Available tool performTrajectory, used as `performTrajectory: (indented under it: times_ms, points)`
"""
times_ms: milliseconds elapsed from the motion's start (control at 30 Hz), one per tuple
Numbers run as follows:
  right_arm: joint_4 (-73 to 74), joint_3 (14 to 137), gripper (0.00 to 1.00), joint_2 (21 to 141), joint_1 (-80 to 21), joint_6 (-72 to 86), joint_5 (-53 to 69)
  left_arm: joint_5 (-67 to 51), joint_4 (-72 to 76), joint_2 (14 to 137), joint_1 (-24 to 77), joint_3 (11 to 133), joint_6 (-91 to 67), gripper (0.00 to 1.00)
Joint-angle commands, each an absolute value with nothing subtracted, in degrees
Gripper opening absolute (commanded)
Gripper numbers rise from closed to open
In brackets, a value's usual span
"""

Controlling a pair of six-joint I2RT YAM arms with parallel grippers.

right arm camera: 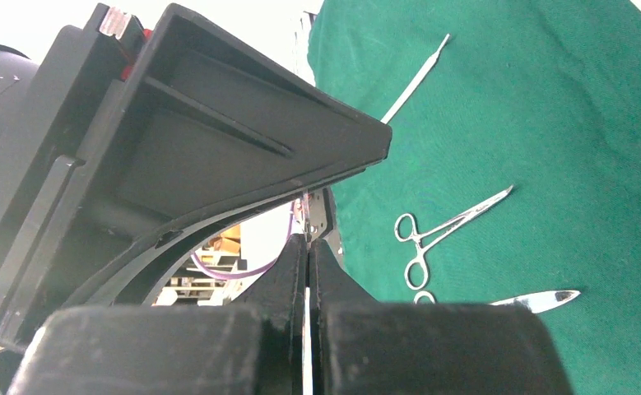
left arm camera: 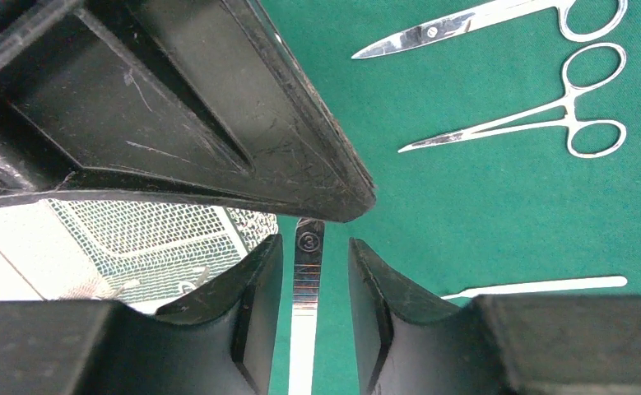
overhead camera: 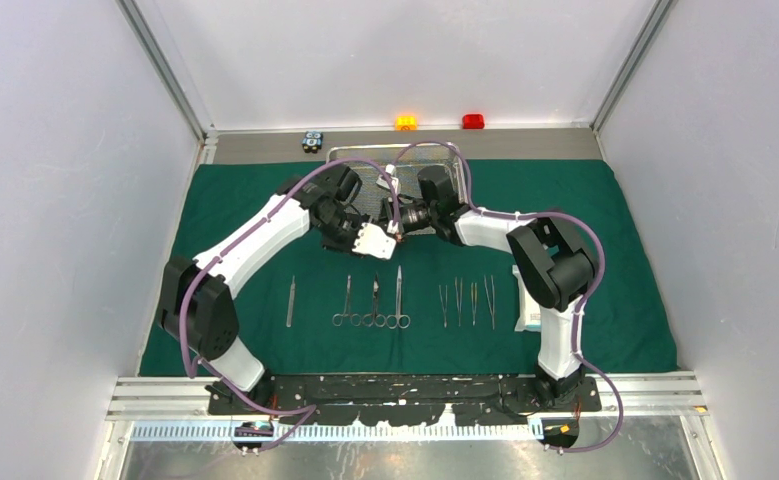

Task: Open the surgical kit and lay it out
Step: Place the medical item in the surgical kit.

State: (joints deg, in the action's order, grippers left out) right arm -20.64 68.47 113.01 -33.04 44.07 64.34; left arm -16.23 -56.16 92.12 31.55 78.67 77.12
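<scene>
Two arms meet over the green cloth wrap, hiding the near part of the mesh tray at its far edge; the right arm also covers part of the white-blue packet. Scissors, forceps and tweezers lie in a row. Beyond them are the orange block, red block and black-blue block.

From the left wrist, I see my left pincer released, fingers flanking a flat steel handle without touching.

From the right wrist, my right pincer is clenched on that handle's thin edge.
</scene>
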Motion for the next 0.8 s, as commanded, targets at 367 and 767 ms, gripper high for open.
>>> performTrajectory:
  times_ms: [367,767]
  points:
    - [-23.6,69.1,0.01,114.2,-33.2,44.2,65.5,-15.1,-55.3,89.6,32.4,78.8,77.0,0.26]
    - [-20.7,69.2,0.18,113.2,-32.4,42.1,64.5,-11.1,-53.1,87.3,32.5,75.8,65.3,0.00]
